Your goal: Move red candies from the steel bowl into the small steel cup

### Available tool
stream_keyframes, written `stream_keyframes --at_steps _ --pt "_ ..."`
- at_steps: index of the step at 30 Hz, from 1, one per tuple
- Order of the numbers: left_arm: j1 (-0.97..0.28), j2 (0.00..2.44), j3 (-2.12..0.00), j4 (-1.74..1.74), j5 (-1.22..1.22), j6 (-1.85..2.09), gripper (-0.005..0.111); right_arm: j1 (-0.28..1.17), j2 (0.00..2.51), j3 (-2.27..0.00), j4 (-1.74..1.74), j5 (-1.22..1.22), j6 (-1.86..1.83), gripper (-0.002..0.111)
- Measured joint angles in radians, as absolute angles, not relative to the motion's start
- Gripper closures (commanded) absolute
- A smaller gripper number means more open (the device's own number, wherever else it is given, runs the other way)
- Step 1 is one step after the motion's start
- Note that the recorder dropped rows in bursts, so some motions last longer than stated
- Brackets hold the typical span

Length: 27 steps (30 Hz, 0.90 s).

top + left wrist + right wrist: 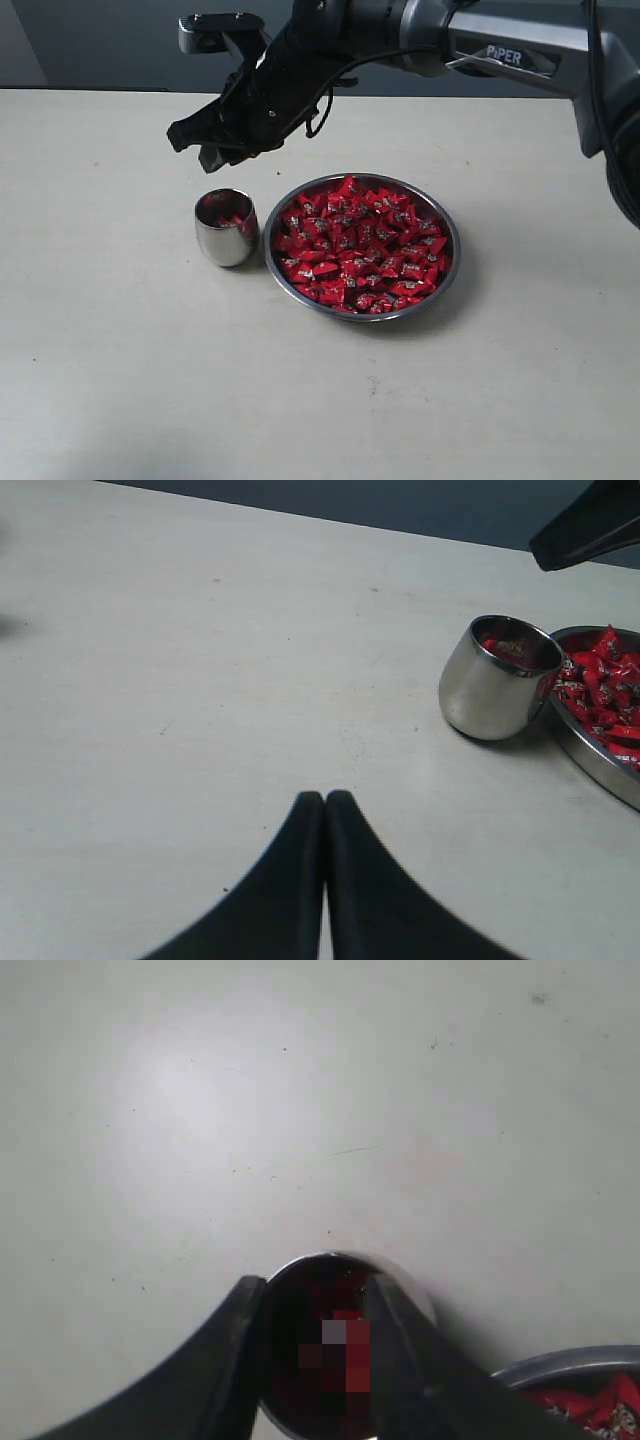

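Poised with right claw (pixel 200 148) parted, empty, above the small steel cup (pixel 226 235) set just beside the steel bowl (pixel 457 248), likely shortening trips for red candies (pixel 360 245); left claw (pixel 325 800) shut.

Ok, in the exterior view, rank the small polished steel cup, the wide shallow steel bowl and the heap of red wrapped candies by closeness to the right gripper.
1. Small steel cup, just beneath the right gripper, on the view's left.
2. Wide steel bowl and its red candies, to the cup's right: too close to call.
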<state>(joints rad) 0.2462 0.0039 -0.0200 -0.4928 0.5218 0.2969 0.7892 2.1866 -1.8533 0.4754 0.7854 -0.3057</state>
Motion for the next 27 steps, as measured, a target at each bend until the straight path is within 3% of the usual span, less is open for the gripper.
stream_keyframes --at_steps 27 --pt "0.246 0.004 -0.02 -0.493 0.522 0.297 0.106 0.789 2.147 -1.853 0.463 0.843 -0.278 0.076"
